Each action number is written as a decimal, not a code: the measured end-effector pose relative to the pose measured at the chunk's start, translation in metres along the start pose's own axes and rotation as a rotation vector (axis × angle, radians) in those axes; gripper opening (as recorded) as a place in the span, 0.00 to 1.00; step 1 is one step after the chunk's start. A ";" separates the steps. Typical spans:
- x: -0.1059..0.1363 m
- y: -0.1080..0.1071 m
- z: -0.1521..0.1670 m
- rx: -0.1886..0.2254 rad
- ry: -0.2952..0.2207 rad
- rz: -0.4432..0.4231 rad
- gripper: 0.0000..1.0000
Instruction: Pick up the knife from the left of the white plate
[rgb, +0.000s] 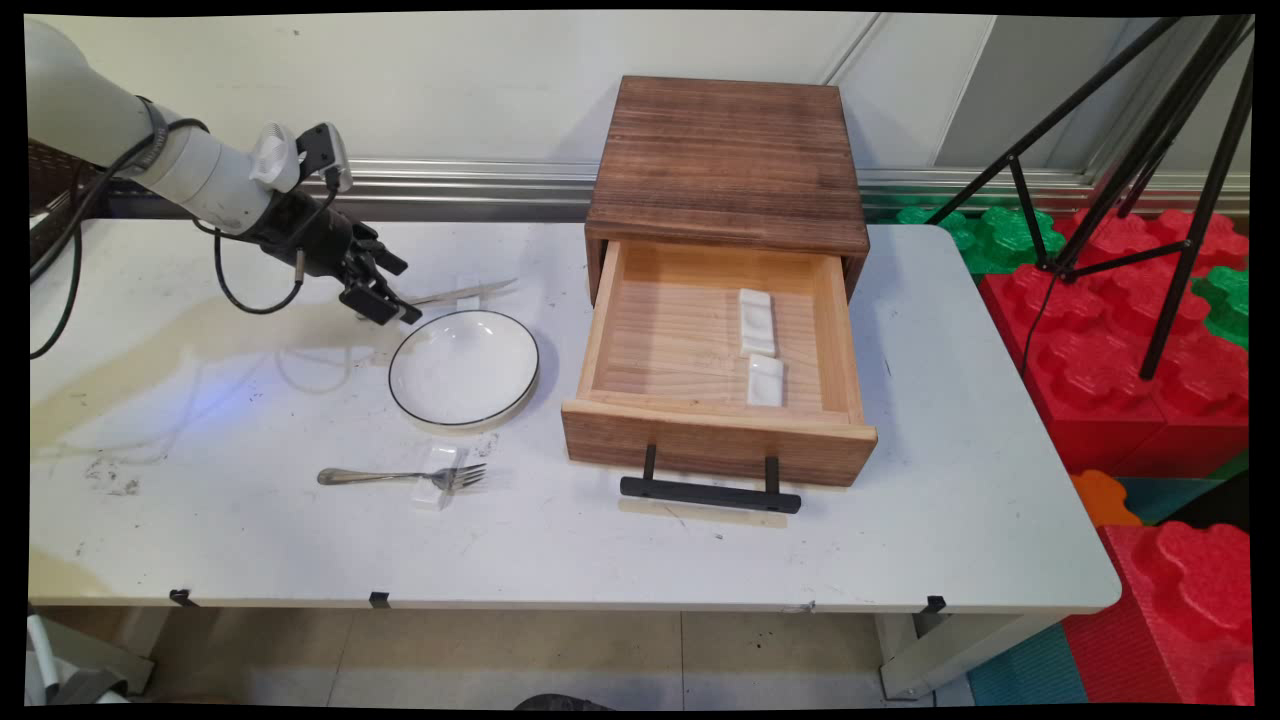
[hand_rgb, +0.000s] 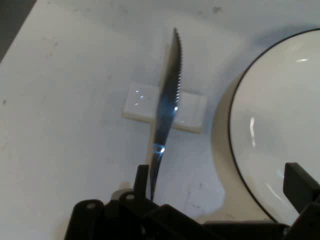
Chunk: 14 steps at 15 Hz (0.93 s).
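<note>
claw (rgb: 385, 303): set low at the knife's handle end; the handle is not pinched.
knife (hand_rgb: 167, 100): stretched straight ahead of the claw, blade laid across a small white rest (hand_rgb: 167, 111).
plate (hand_rgb: 280, 135): just beside the claw, on its far-finger side.
advice: a level, unhurried lift is judged best, so rest and plate rim are not knocked.

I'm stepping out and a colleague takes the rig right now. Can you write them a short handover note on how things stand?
Gripper: low over the table behind the plate, at the knife's handle end; its fingers are open.
Knife: blade lies across a small white rest.
Fork: tines on another rest, in front of the plate.
Drawer: open, two white rests inside.
</note>
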 end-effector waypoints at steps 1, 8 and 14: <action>0.000 -0.003 0.002 0.010 -0.001 -0.019 1.00; 0.003 -0.015 0.011 0.045 -0.021 -0.064 1.00; 0.006 -0.026 0.023 0.058 -0.028 -0.044 1.00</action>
